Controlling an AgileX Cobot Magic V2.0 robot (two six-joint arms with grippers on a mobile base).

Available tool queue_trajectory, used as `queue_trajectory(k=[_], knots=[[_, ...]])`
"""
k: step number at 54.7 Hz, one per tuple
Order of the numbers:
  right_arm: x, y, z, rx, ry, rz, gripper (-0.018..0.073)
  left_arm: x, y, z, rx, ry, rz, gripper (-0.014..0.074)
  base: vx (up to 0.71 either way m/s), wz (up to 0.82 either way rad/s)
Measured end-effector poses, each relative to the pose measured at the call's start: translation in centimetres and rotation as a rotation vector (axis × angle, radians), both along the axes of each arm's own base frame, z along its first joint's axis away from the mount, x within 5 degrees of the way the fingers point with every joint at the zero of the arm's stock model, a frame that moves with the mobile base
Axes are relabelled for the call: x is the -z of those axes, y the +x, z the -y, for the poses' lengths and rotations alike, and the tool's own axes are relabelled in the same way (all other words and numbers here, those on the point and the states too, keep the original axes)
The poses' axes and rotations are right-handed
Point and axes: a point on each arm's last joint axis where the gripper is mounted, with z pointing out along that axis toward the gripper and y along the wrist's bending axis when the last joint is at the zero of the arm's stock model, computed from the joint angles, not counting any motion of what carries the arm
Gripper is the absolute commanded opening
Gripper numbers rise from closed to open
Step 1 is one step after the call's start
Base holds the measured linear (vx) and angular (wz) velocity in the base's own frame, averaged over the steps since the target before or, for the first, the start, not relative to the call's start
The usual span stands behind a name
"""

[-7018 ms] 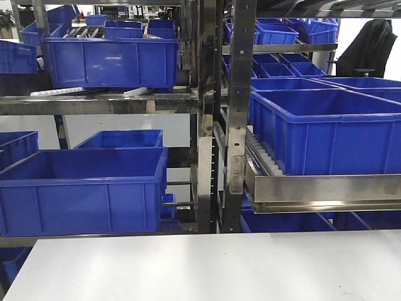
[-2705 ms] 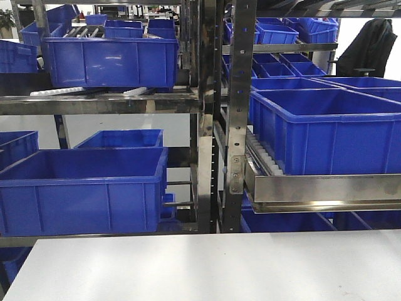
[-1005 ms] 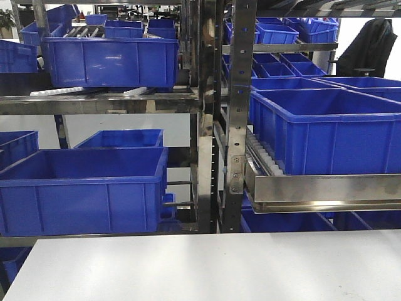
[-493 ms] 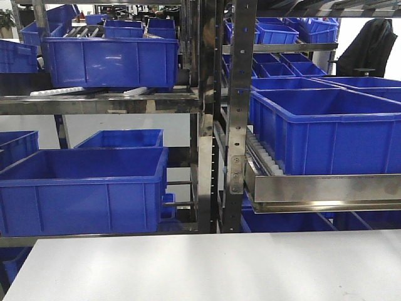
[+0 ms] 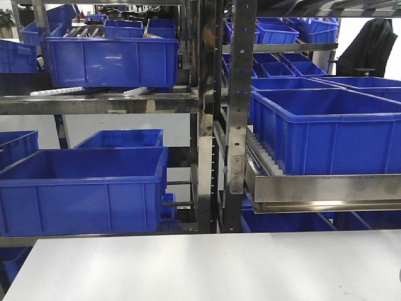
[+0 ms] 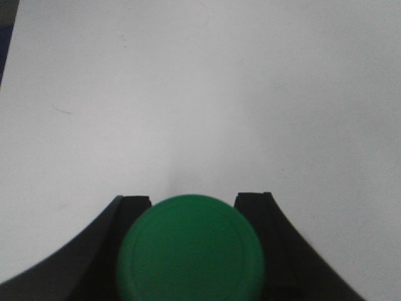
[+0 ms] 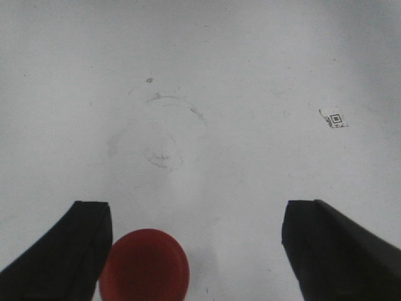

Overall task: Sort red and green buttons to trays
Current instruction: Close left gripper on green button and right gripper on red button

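The green button [image 6: 191,251] shows its round cap in the left wrist view, filling the narrow gap between the black fingers [image 6: 133,207] of my left gripper [image 6: 193,199], which is shut on it above the white table. In the right wrist view my right gripper [image 7: 197,207] is wide open over the table. The red button [image 7: 144,266] stands between its fingers, close against the left finger [image 7: 88,232] and far from the right one. The buttons' bases are hidden under the caps. The trays are out of view. Neither gripper shows in the front view.
The white table [image 5: 213,269] fills the bottom of the front view. Behind it stand steel racks [image 5: 235,125] holding deep blue crates [image 5: 81,188]. A small square marker [image 7: 336,118] and faint ring scuffs [image 7: 164,135] lie on the table beyond the right gripper.
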Motion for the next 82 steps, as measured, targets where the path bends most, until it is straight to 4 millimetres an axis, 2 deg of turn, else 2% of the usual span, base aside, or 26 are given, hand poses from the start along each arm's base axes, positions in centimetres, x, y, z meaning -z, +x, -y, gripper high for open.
queue_trajectory(k=[10,33,43,63,82], knots=[[0.8,0.5,-0.9,-0.048,-0.001,-0.019,0.0594,0.0,0.0,0.0,0.0,0.0,0.0,-0.0006,0.0,0.0],[1.9,1.1,-0.8,-0.024,0.029,-0.008,0.0594,0.0,0.0,0.0,0.0,0.0,-0.003,-0.0007,0.0,0.0],[3.1,1.3,-0.9,-0.046,0.017,-0.039,0.0594,0.0,0.0,0.0,0.0,0.0,-0.004,-0.0007,0.0,0.0],[4.3,4.5,-0.3,-0.025,0.027,-0.068,0.0594,0.0,0.0,0.0,0.0,0.0,-0.004,-0.0007,0.0,0.0],[5.2,3.7,-0.2,-0.01,0.031,-0.215,0.0594,0.0,0.0,0.0,0.0,0.0,-0.004,-0.0006,0.0,0.0]])
